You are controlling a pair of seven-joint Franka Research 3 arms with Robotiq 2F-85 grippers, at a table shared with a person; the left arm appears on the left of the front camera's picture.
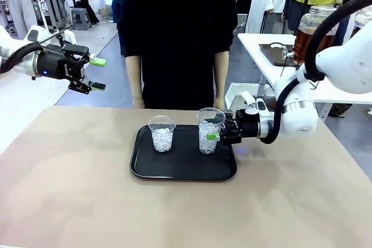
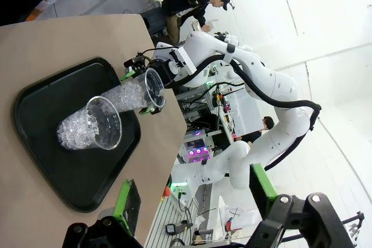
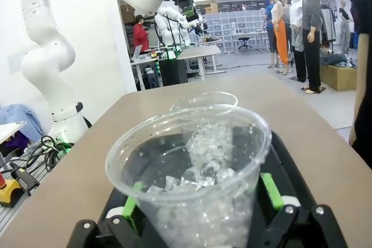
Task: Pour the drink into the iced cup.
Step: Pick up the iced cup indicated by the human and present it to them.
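Drink is sitting amber in the lidded glass jar on the white side table beyond your right arm, well apart from the tray. Nearer you, the iced cup is standing upright at the tray's right end, its long axis vertical. Your right gripper is sitting level at its right side, bracketing it with one green pad on each flank. Whether those pads are pressing the wall or merely flanking it, you cannot tell from these views. A second cup of ice is standing just left of it. Your left gripper is hanging high on the left, spread wide and carrying nothing, so your right arm is the nearer one.
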